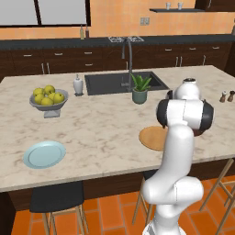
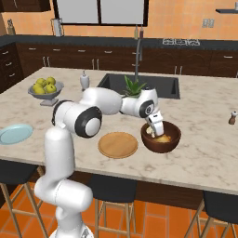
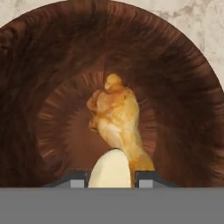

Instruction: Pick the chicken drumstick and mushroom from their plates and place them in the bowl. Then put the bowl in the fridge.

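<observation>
Left base view
Plates: two on the pale marble counter — one round, shiny light blue plate near the front left, one round tan wood-like plate partly behind the white robot arm.
Fruit: one grey footed bowl of yellow-green fruits, far left.
Other: one green potted plant by the dark sink.

Right base view
Bowl: one deep, dark brown wooden bowl, just right of the tan plate.
Gripper: reaching down into the bowl.
Blue plate: far left, well apart.

Hand view
Drumstick: one lumpy golden-brown chicken drumstick lying on the bowl's floor, long way running up and down this view, thin bone end toward the fingers.
Mushroom: one small pale beige mushroom, smooth and rounded.
Gripper: fingers squeezed onto the mushroom, just over the drumstick's thin end.
</observation>
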